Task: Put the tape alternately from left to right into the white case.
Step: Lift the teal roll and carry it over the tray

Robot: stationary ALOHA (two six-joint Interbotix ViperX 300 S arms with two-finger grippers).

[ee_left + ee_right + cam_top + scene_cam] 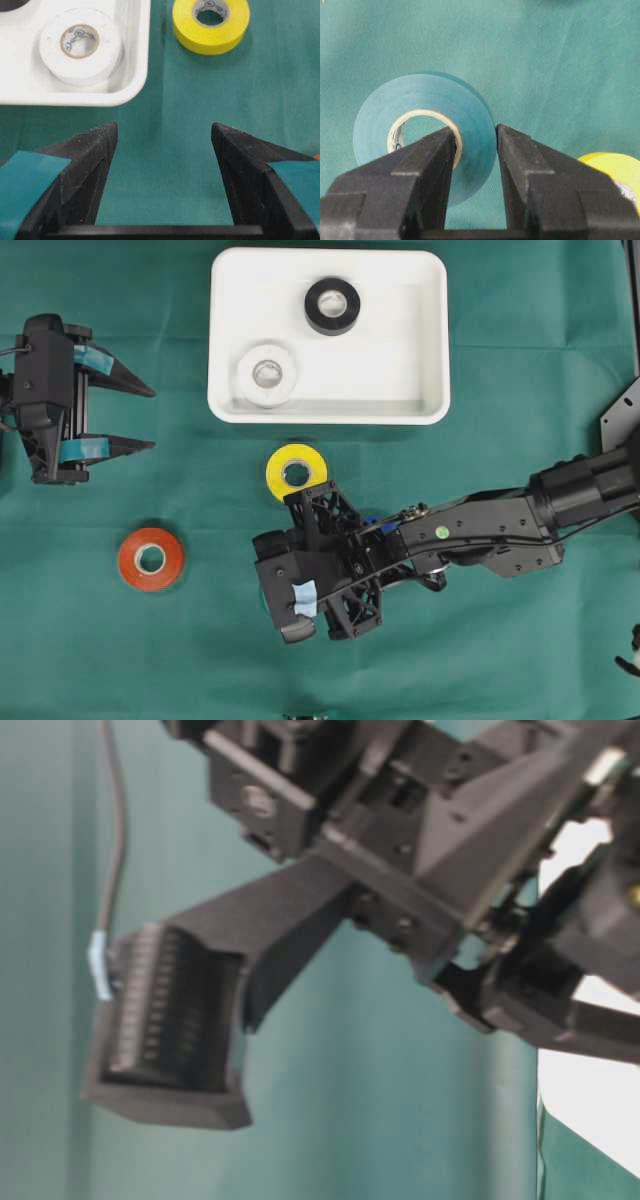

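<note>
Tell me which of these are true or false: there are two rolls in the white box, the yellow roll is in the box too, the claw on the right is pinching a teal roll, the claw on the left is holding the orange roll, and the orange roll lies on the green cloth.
1. Two rolls lie in the white case. True: the black roll and the white roll.
2. The yellow roll is in the case. False: it lies on the cloth just outside the case's near rim.
3. The right gripper pinches the teal roll. True: one finger is inside its core, one outside.
4. The left gripper holds the red-orange roll. False: it is open and empty.
5. The red-orange roll lies on the green cloth. True.
</note>
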